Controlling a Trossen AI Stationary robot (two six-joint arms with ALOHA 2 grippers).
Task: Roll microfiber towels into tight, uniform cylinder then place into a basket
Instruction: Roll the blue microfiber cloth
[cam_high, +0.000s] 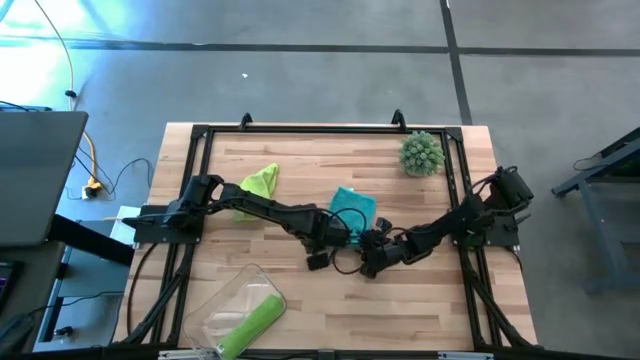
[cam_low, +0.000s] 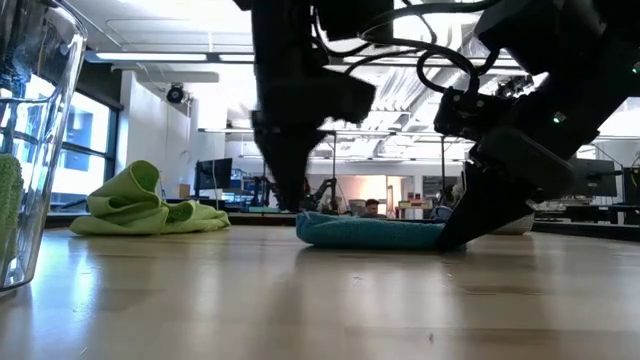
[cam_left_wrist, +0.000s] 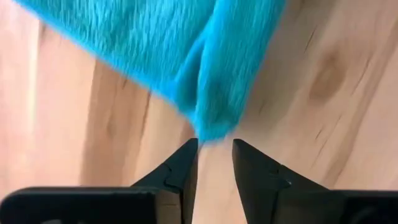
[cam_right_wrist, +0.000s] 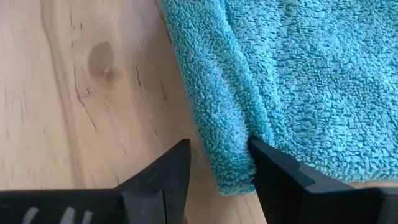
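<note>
The teal towel lies flat on the table's middle, with a fold along its near edge. My left gripper is open and points down at the towel's near left corner. My right gripper is open and points down at its near right corner. A lime green towel lies crumpled at the far left. Another lime green towel, rolled up, lies in the clear basket at the near left. My left gripper has the tip of the towel's corner just in front of the gap between its fingers; I cannot tell whether it touches. My right gripper comes from above with its open fingers either side of the towel's folded edge, near the corner. One finger stands against the cloth. The towel lies on the table.
A spiky grey-green ball sits at the far right. Bare wood lies near and right of the grippers. A black frame runs round the table top.
</note>
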